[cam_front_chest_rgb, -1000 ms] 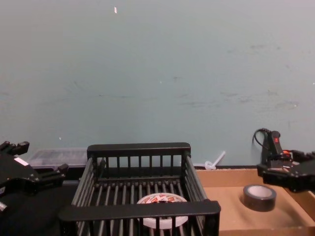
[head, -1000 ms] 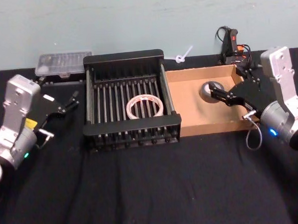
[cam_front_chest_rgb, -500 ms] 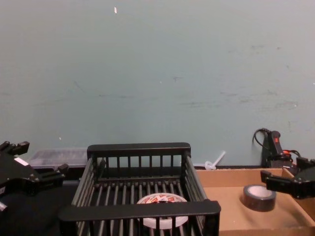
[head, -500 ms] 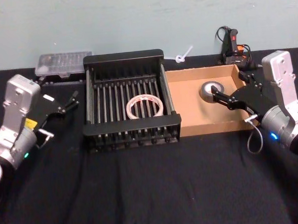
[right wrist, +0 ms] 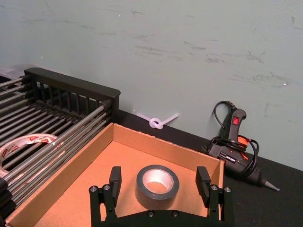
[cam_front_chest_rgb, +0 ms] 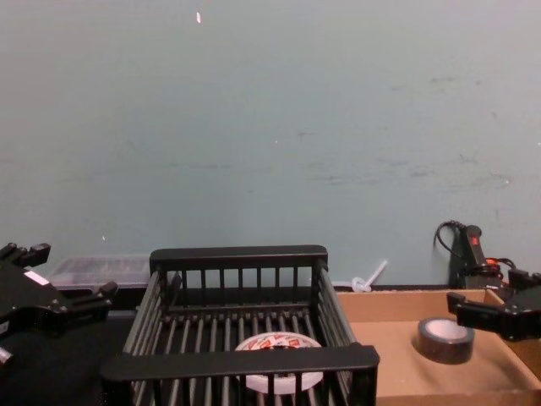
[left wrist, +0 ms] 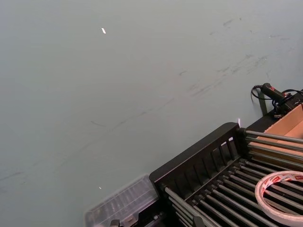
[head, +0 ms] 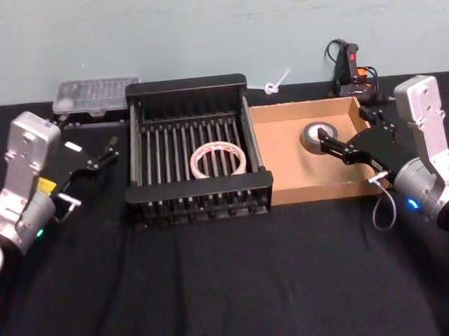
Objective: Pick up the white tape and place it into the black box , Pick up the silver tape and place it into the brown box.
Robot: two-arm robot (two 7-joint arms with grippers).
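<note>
The right gripper [head: 338, 148] hung over the near right part of the brown box [head: 284, 151], its fingers [right wrist: 115, 179] spread wide with nothing between them. Just beyond them the silver tape [right wrist: 157, 182] lay flat on the cardboard floor toward the far right corner, apart from both fingers.

The left gripper [head: 103, 155] sat off to the left of the black box [head: 190, 87], above the dark table, its fingers parted and empty. The white tape [head: 218, 160] lay flat on the slatted bottom of the black box, toward its right side, red print visible on the inner ring. The two boxes stood side by side, touching or nearly so.

A black cloth [head: 230, 280] covered the table. Along its far edge, against a pale blue-green wall [cam_front_chest_rgb: 270, 127] marked with faint scuffs, lay a clear plastic case [head: 95, 95] behind the left gripper, a knotted white tie [right wrist: 156, 122] behind the brown box, and a black glue gun [right wrist: 233, 142] with its coiled cord at the far right.
</note>
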